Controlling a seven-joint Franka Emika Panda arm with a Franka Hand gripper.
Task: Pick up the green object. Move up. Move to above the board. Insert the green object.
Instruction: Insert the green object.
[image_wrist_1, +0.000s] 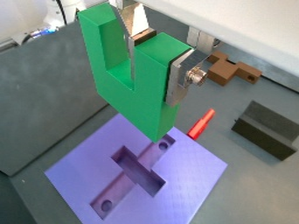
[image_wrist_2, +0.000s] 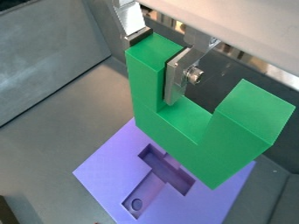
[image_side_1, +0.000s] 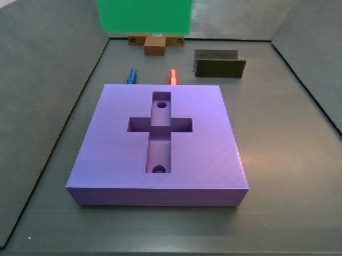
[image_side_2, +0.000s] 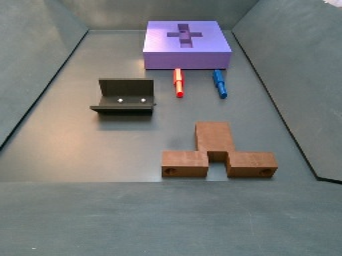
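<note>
- One gripper is clamped on the one green object; in both wrist views a silver finger presses flat against a prong of the block.
- The green object hangs in the air above the board, clear of its surface. In a side view only the block's lower part shows at the 12 o'clock edge of the picture.
- One board: purple, flat, with one cross-shaped recess and two small round holes, one at each end of the long arm of the cross.
- Two thin pins lie on the floor just beside the board's edge: one red pin and one blue pin.
- One dark fixture stands at about 8 o'clock from the board in a side view, well apart from it.
- One brown block lies near 6 o'clock in that side view, far from the board.
- Neither gripper nor green object shows in that side view.
</note>
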